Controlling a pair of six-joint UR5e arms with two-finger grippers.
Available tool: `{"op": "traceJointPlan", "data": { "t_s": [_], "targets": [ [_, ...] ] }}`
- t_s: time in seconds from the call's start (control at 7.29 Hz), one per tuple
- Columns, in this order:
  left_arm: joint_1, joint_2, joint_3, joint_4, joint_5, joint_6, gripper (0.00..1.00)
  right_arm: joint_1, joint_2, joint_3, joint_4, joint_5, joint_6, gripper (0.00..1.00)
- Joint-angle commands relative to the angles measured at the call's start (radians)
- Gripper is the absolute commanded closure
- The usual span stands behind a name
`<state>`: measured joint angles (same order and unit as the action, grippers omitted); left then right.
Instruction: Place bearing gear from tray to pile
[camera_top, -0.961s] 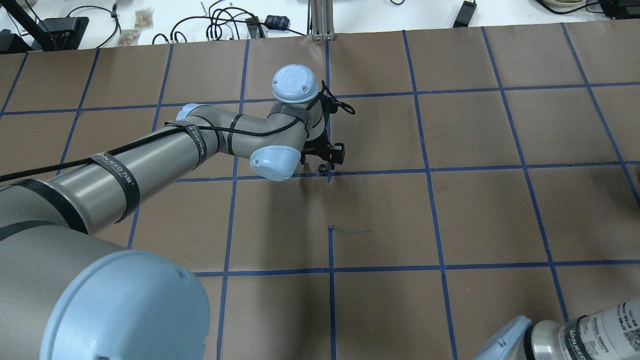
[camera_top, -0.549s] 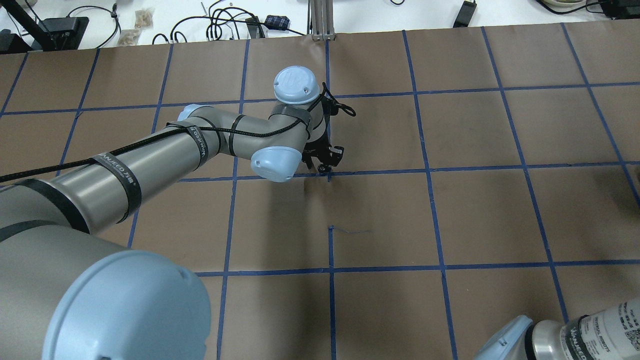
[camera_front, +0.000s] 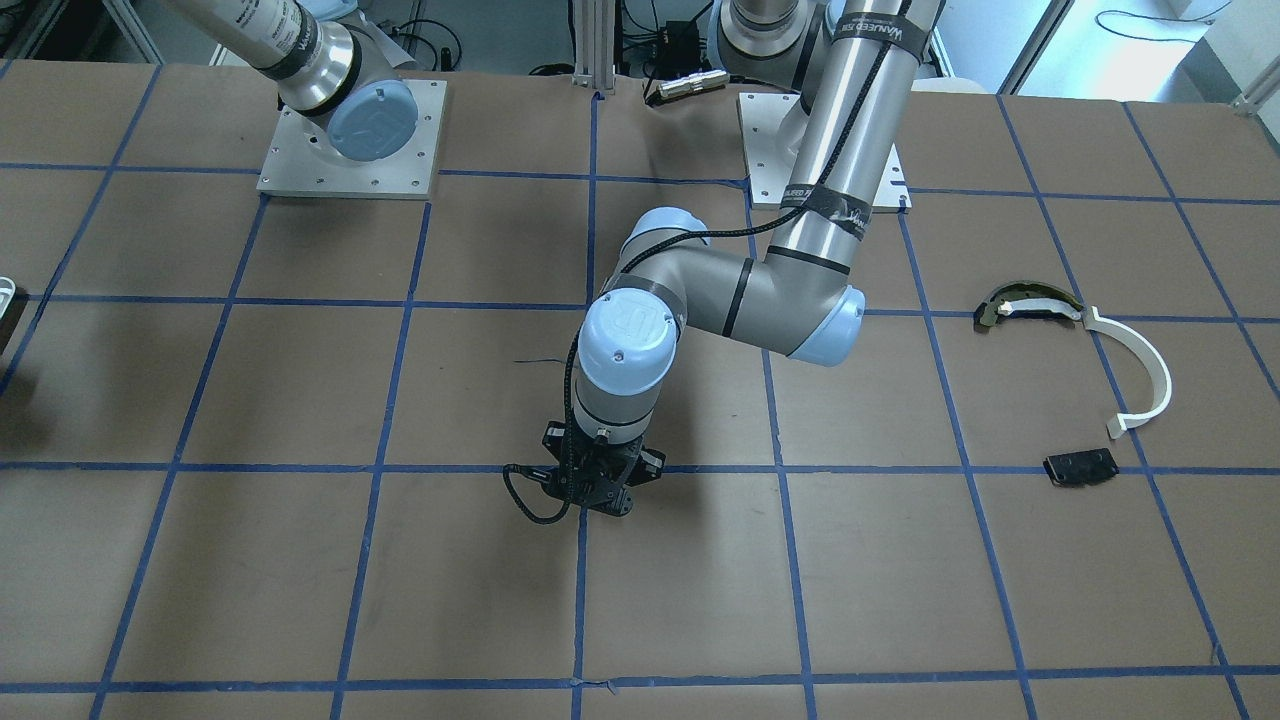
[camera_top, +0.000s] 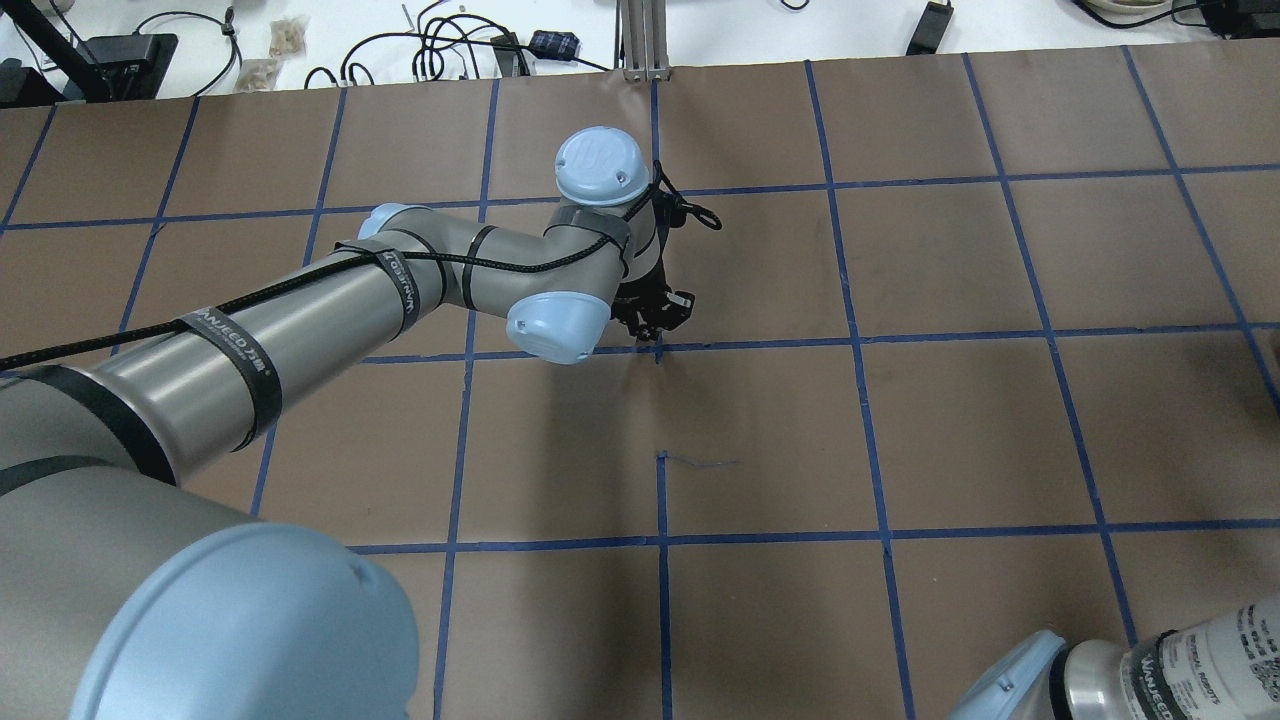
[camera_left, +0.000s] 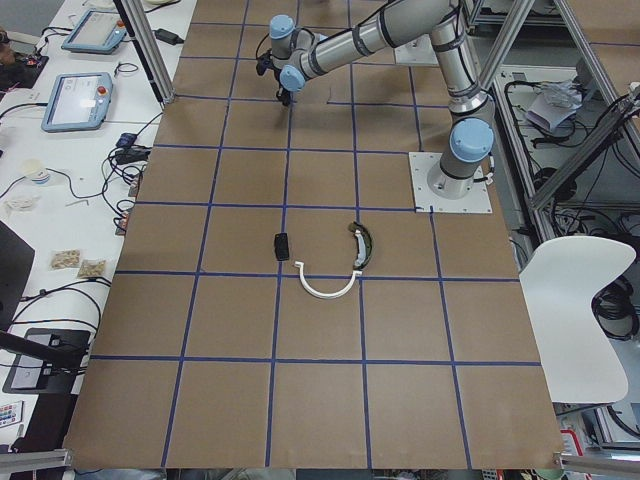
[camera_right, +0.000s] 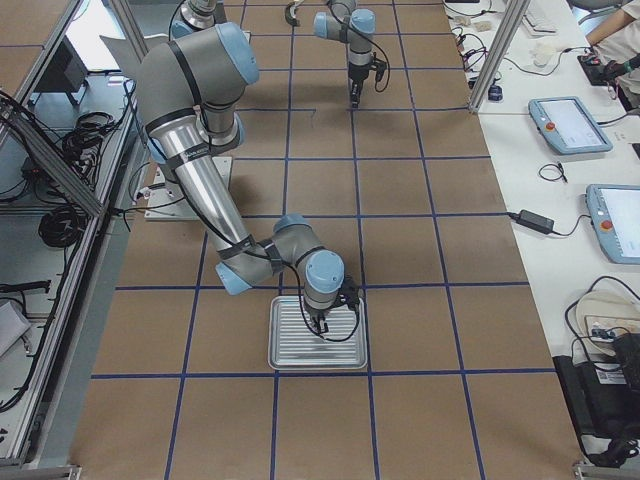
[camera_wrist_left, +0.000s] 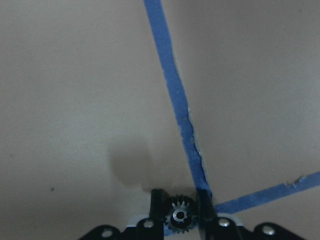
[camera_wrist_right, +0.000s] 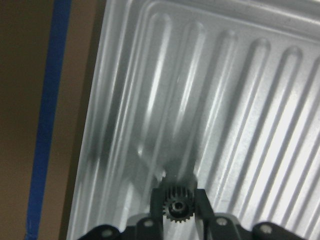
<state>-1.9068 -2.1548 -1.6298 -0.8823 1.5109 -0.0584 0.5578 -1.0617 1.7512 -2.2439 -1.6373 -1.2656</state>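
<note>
Small dark toothed bearing gear (camera_wrist_right: 176, 207) — pinched in the right gripper (camera_wrist_right: 178, 198), over the ribbed silver metal tray (camera_wrist_right: 250, 100). The left gripper (camera_wrist_left: 180, 206) clamps a twin gear (camera_wrist_left: 179, 216) over blue tape (camera_wrist_left: 172, 75) — the loose-parts pile (camera_front: 1080, 467) lies well apart, at 3 o'clock in the front-facing view.

Left wrist view: soft focus; the fingers (camera_wrist_left: 158, 202) of the left gripper (camera_wrist_left: 179, 196) cover both flanks of the left gear (camera_wrist_left: 179, 216). Overhead view: the wrist housing hides most of that gripper, and the gear is too small to make out; the right arm (camera_top: 1180, 650) is cut off at the lower corner. Right wrist view: frame edges cut the tray (camera_wrist_right: 240, 90); the right gripper (camera_wrist_right: 176, 194) covers the flanks of the bearing gear (camera_wrist_right: 175, 207). Left side view: pile (camera_left: 328, 295) too small for detail.
</note>
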Motion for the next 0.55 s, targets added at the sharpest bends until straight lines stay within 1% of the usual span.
{"op": "traceJointPlan", "data": {
  "t_s": [0.0,0.14,0.27,0.41],
  "targets": [
    [0.063,0.047,0.03,-0.087,0.009,0.014,1.0,0.001,-0.03,-0.018,0.018,-0.056,0.001,0.9],
    [0.151,0.077,0.057,-0.189,0.026,0.035,1.0,0.008,-0.1,-0.021,0.042,-0.061,0.002,0.9],
    [0.272,0.119,0.074,-0.278,0.04,0.089,1.0,0.023,-0.178,-0.024,0.105,-0.052,0.018,0.9],
    [0.386,0.165,0.061,-0.318,0.047,0.198,1.0,0.077,-0.254,-0.032,0.191,-0.068,0.078,0.9]
  ]
}}
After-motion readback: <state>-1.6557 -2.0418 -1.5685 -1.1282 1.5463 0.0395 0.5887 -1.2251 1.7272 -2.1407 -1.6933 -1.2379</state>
